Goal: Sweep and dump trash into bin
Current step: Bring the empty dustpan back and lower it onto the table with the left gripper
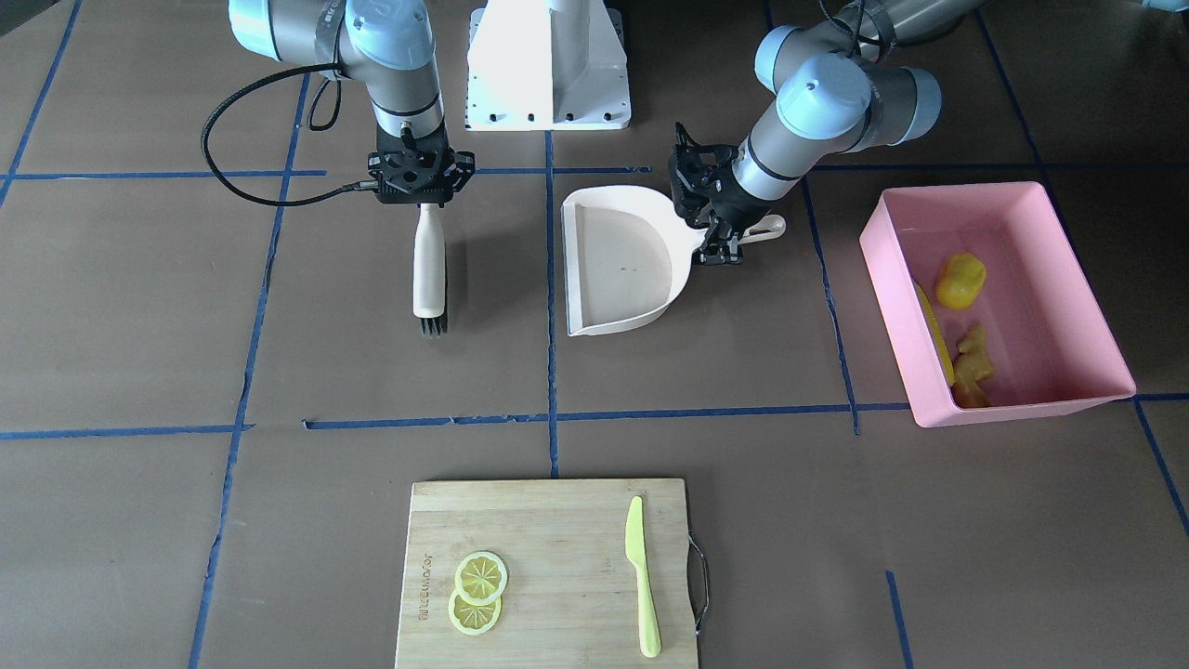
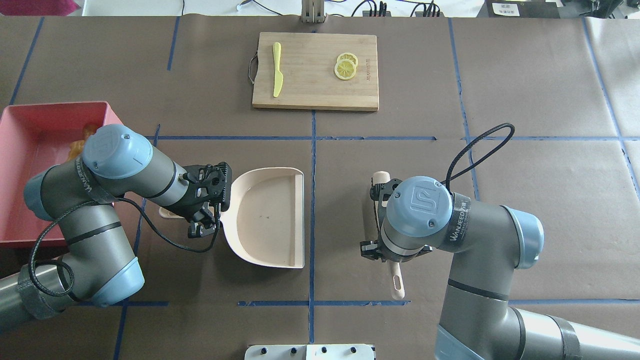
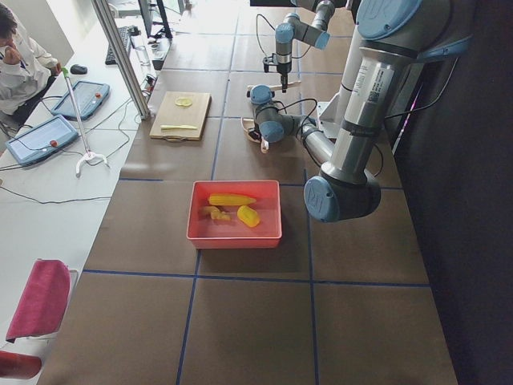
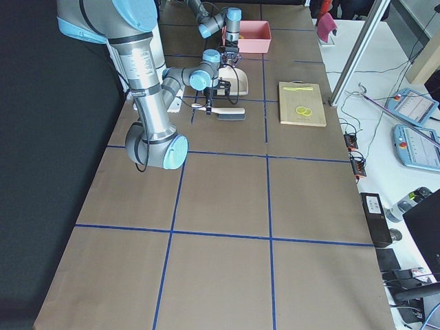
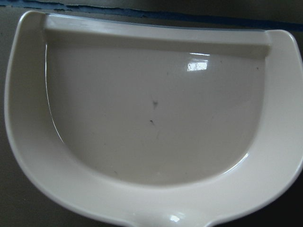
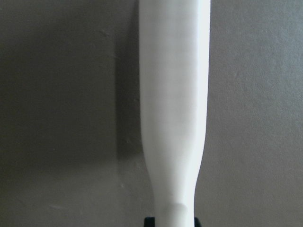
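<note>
Nearest, your pink bin [image 3: 232,238] holds the trash [image 3: 248,216]: ridged corn cob [image 3: 232,199], smooth lemon lump [image 1: 960,281], knobbly tan ginger root [image 1: 973,358]. Further on, left gripper [image 1: 723,251] sits at the dustpan [image 1: 618,269] handle, can't tell if clamped; farthest, right gripper [image 1: 425,197] pinches the brush [image 1: 429,269]

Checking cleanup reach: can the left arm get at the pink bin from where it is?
Probably yes. The pink bin is open-topped on that arm's side; only bare table lies between it and the left gripper, which is at the dustpan handle.
</note>
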Controlling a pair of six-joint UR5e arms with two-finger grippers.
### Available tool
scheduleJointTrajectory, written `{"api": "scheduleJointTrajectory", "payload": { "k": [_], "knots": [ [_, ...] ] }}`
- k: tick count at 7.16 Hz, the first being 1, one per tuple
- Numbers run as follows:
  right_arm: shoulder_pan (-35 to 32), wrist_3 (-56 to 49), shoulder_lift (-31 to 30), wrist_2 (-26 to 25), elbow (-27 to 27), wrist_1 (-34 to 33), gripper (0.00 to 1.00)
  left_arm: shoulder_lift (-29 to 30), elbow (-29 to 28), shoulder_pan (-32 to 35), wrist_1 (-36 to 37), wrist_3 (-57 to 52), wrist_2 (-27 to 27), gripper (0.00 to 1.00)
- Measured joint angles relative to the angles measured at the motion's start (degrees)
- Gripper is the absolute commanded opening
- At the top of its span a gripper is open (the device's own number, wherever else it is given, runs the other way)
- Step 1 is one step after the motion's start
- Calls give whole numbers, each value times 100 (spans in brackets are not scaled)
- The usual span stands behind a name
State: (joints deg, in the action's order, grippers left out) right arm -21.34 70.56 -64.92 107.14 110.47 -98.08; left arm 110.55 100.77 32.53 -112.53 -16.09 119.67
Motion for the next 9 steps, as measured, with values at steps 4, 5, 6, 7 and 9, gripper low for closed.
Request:
{"api": "scheduleJointTrajectory", "payload": {
  "k": [4,5,6,7,9],
  "knots": [
    [21,73,5,0,0,0,0,60,-68,-29,-13,-15,-103,100],
    [28,83,10,0,0,0,0,62,-65,-29,-21,-19,-161,100],
    [31,87,13,0,0,0,0,63,-40,-10,-44,-18,-187,100],
    [33,89,14,0,0,0,0,63,12,36,-70,-11,-190,100],
    [34,89,15,0,-5,0,0,31,228,190,-50,21,-175,99]
  ]
}}
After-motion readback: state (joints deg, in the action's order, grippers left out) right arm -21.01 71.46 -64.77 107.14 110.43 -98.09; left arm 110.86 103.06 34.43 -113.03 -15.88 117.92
